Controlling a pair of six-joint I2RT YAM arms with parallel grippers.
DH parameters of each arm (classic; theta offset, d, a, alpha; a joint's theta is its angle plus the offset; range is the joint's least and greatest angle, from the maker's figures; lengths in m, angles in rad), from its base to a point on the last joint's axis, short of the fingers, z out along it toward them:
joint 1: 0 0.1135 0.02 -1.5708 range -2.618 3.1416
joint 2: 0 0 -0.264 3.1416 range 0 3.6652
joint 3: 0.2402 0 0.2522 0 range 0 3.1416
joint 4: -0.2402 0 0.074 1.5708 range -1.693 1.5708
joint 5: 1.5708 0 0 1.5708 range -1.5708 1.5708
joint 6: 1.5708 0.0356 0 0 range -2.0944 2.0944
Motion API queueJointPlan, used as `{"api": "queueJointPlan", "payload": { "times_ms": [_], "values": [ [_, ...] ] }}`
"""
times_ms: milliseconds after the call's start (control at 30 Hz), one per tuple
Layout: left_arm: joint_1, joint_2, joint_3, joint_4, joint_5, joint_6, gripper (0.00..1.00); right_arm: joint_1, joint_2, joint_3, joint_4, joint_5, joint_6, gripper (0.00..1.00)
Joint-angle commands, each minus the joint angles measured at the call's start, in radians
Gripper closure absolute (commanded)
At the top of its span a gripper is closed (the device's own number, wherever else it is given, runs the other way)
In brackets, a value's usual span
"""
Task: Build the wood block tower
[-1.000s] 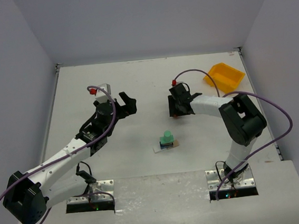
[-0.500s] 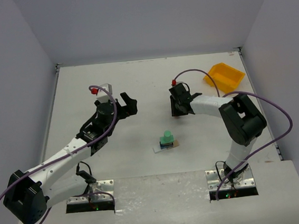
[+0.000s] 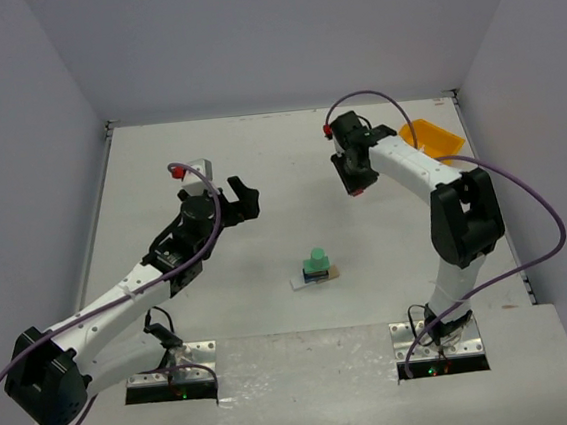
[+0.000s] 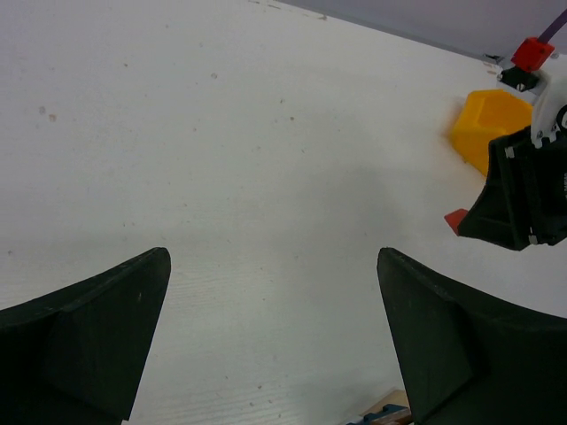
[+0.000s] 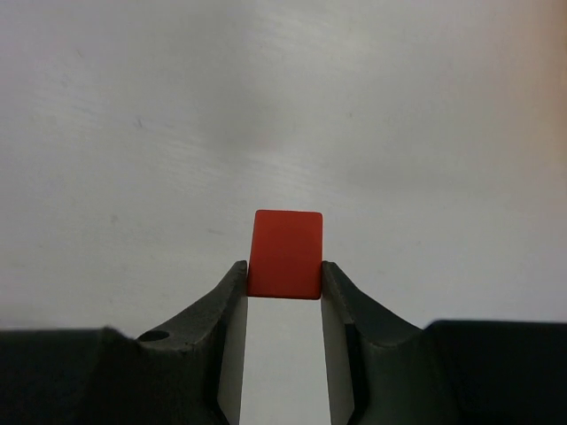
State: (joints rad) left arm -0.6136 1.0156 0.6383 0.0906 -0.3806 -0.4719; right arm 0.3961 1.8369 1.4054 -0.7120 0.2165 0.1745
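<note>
- Grip: right gripper (image 5: 283,274) pinches red block (image 5: 284,254) by 2 flat sides, 1 o'clock of wood block tower (image 3: 316,268).
- Idle: left gripper (image 4: 270,266) spread, empty, 10 o'clock.
- Handling: likely light, rigid, slick paint; you should hold its flat faces squarely.

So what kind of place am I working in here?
Looks like a robot lab test cell: a white table boxed in by blank grey panels, with a small block stack, a yellow bin and a red block in the right pincer.

2 white arms (image 3: 112,307), black joints; purple cables (image 3: 365,92); red plugs (image 3: 174,171).
</note>
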Motion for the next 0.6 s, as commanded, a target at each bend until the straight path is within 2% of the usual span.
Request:
{"api": "queueJointPlan", "payload": {
  "times_ms": [0, 300, 567],
  "values": [
    [0.003, -0.031, -0.008, 0.043, -0.009, 0.027, 0.0, -0.007, -0.038, -0.009, -0.278, 0.005, -0.144, 0.91],
    [0.003, -0.029, -0.008, 0.045, -0.002, 0.035, 0.0, -0.013, 0.011, -0.111, -0.438, 0.028, -0.236, 0.91],
    [0.003, -0.029, -0.008, 0.04, -0.013, 0.039, 0.0, -0.018, 0.194, -0.041, -0.451, 0.001, -0.281, 0.86]
  ]
}}
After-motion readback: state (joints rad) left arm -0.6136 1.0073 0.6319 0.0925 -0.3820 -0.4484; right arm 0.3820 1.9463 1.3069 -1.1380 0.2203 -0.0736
